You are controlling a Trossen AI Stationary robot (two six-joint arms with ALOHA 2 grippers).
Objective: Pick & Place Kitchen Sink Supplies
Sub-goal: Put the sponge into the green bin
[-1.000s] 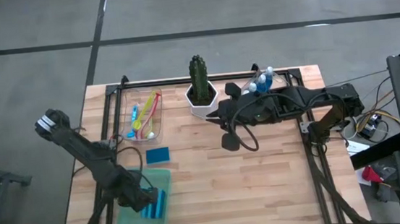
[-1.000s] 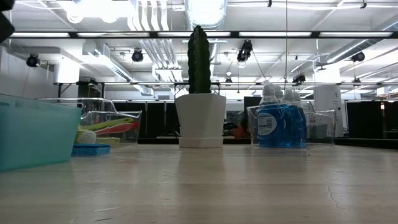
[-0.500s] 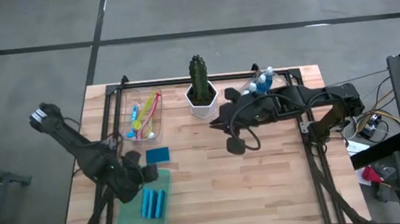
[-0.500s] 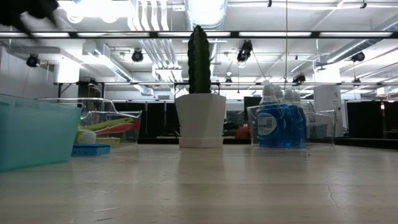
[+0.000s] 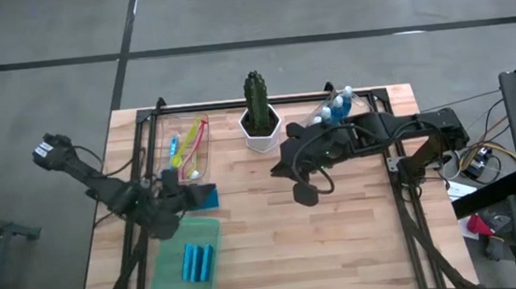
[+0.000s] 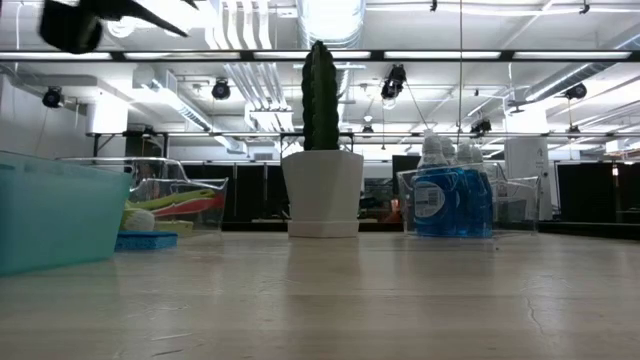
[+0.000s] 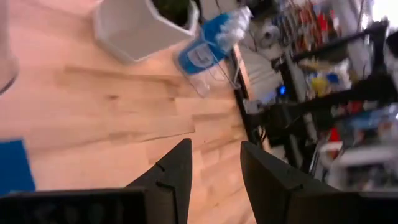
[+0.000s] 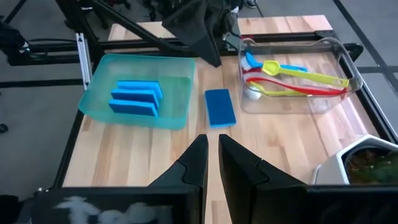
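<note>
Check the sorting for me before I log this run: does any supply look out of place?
One blue sponge lies alone on the bare table, between the green tray holding the other sponges and the clear bin of brushes. The left gripper hovers beside it, open.

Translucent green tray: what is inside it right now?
The translucent green tray holds flat blue sponges stacked on edge; three show clearly, any more are hidden. One more blue sponge lies outside on the table.

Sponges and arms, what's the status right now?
Left gripper open, empty, above the loose sponge. Right gripper nearly shut, empty, mid-table. Other sponges in the green tray. Nothing in the way.
</note>
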